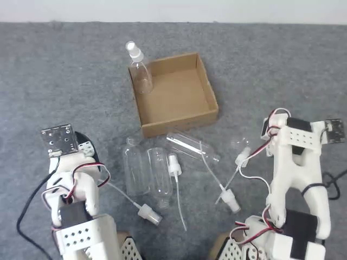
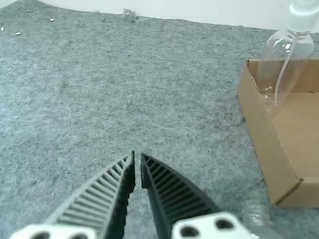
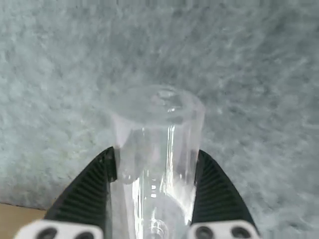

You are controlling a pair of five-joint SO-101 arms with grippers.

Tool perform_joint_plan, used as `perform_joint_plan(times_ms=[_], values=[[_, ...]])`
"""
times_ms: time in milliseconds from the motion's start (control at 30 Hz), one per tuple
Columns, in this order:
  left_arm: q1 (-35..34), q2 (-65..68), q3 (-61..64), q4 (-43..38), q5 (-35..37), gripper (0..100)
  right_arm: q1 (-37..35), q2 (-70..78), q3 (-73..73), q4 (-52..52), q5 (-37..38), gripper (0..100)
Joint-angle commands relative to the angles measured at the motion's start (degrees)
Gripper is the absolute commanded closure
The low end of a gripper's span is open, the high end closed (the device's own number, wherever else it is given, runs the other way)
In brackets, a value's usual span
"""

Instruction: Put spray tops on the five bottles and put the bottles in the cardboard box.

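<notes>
While your right gripper [image 3: 155,154] was clamped on a clear bottle [image 3: 157,124], that bottle stood out lengthwise between the jaws. Its rounded end pointed away from the wrist over the carpet [image 3: 249,59].

Your left gripper [image 2: 137,158] was narrow. Its ribbed jaws almost met at the tips and held nothing, well above the carpet.

Beyond that gripper, toward your other arm, the box [image 2: 264,129] sat open side up. A capped bottle [image 2: 284,55] leaned in its far corner on the left gripper's side, with the white top sticking out above the rim.

Between your two arms, on the near side of the box, you had three loose bottles lying flat. Two of them [image 1: 135,168] [image 1: 159,172] lay side by side closer to your left arm. The third [image 1: 192,146] lay slantwise just beside the box wall.

Four spray tops with their thin tubes lay on the carpet around them. One [image 1: 174,164] was just beside the pair and one [image 1: 150,213] was near your left arm. The other two [image 1: 231,201] [image 1: 242,157] were nearer your right arm.
</notes>
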Motion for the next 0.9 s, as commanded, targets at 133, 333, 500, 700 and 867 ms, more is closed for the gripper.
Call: perform_joint_plan(times_ms=[133,333,500,700,867], values=[[0.1,-1.0,-0.9,-1.9,-0.7,99,0.7,-2.9,0.6,-3.6,-1.2,89.1],[0.1,-1.0,-0.9,-2.0,-0.7,99,0.9,-2.9,1.3,-2.3,-2.7,87.8],[0.0,-1.0,-0.9,-1.9,-0.7,99,0.9,-2.9,1.3,-2.7,-2.9,84.0],[-0.2,-1.0,-0.9,-1.8,-0.7,99,0.9,-2.0,1.3,-2.3,-2.9,82.8],[-0.2,-1.0,-0.9,-1.8,-0.7,99,1.1,2.2,1.3,-2.2,-2.9,82.7]])
